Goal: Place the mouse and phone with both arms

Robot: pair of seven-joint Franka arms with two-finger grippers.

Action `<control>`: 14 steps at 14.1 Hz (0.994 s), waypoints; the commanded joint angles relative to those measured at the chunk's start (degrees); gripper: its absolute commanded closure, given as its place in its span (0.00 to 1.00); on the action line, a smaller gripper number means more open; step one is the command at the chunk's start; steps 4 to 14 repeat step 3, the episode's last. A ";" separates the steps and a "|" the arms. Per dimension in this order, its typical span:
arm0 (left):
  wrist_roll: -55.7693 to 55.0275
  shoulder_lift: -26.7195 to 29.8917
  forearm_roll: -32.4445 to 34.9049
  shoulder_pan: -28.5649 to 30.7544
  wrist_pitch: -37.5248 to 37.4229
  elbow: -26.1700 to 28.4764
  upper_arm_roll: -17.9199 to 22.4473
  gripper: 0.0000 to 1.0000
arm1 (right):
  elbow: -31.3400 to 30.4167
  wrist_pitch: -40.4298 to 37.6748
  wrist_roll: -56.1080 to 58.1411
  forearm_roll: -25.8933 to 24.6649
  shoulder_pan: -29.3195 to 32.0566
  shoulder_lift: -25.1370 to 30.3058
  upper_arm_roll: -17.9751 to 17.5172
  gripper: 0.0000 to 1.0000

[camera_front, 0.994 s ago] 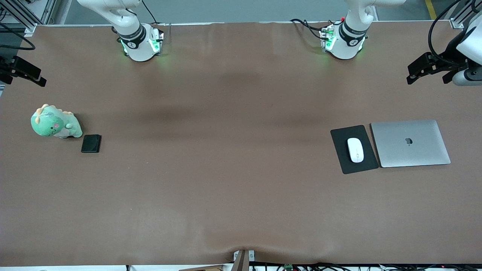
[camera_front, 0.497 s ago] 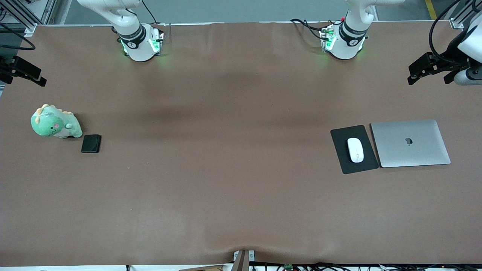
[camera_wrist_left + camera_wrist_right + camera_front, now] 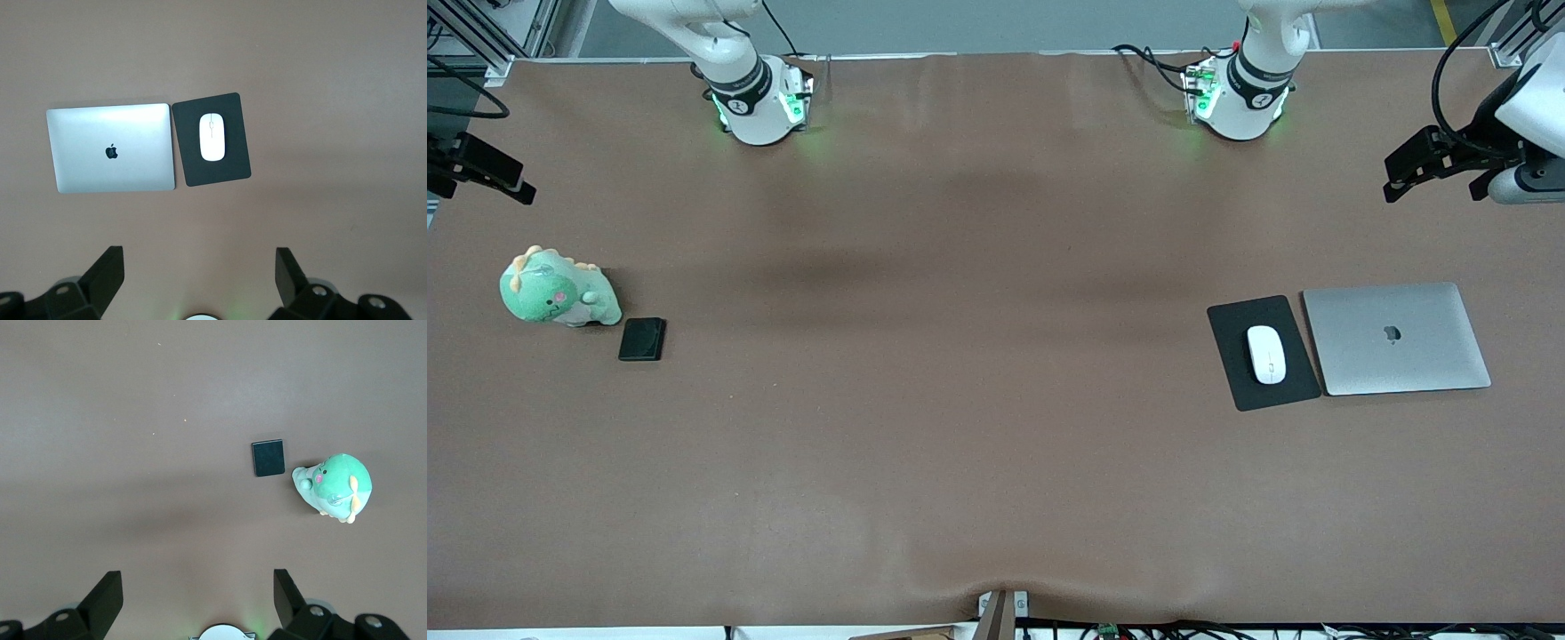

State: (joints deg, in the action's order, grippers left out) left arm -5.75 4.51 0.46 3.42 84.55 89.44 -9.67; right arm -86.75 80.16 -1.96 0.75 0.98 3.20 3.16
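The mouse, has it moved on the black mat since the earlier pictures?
No. The mouse lies at the same spot on the black mat, beside the closed laptop, as before.

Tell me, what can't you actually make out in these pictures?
- Left gripper: in the front view it sits at the frame's edge over the table's left-arm end, its arm cut off. Its wrist view shows open fingers, bases cropped.
- Right gripper: likewise cut by the front view's edge.
- Phone: too small to tell screen side.
- Mouse on the mat: underside hidden.
- Plush dinosaur: its base is hidden.
- Laptop: closed, so its inside is hidden.
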 commanded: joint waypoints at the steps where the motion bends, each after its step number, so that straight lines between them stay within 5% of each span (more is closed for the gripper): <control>1: -0.14 -0.38 0.24 1.24 0.08 -1.03 -0.62 0.00 | -0.08 -0.18 -0.94 -1.10 0.60 0.57 -0.70 0.00; 14: 0.12 -1.17 0.50 1.33 0.08 -2.34 -0.36 0.00 | -0.08 -0.09 -0.85 -1.10 0.52 0.57 -0.70 0.00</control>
